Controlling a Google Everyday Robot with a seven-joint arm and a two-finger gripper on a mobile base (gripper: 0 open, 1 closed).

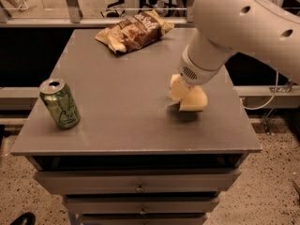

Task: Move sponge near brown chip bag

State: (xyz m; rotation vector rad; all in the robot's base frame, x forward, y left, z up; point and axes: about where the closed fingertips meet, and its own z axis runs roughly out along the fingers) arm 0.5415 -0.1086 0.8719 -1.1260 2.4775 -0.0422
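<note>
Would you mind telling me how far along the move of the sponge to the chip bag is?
Done: the gripper has the sponge clamped and off the table, a shadow showing beneath it. In hand: the carry, at the table's right side. Left: crossing to the brown chip bag at the far edge and setting the sponge down beside it.

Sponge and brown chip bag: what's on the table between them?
Nothing: the camera view shows only bare table between the sponge, held by the gripper at right, and the brown chip bag.
</note>
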